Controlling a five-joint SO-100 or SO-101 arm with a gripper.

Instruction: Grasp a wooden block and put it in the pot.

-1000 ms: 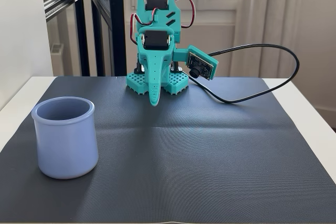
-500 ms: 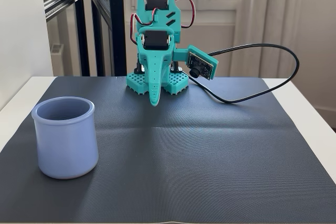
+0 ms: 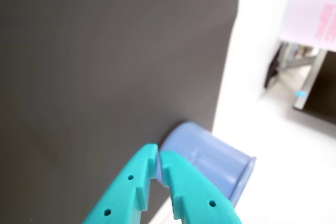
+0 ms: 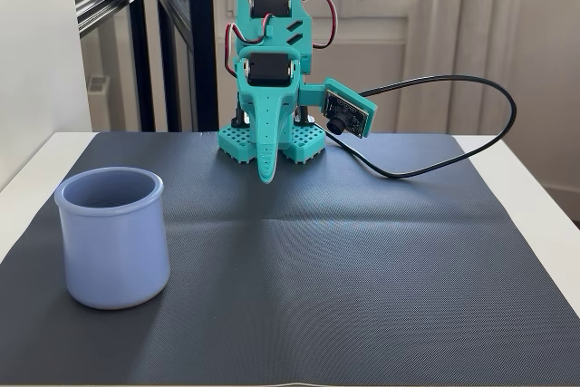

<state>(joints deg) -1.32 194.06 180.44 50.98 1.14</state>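
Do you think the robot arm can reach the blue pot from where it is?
Probably yes. The mat between the gripper and the pot is bare, so nothing blocks the way. Its fingers look shut and empty.

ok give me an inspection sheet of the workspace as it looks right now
surface: dark ribbed mat on a white table.
job's things: pot upright at the mat's left in the fixed view; wooden block not seen.
clutter: nothing seen.
grippers: end effector shut, tips together, nothing seen between them; arm folded at the mat's far edge.
cables: black cable loops from the wrist camera over the mat.
surroundings: windows, curtain, dark door frame behind.
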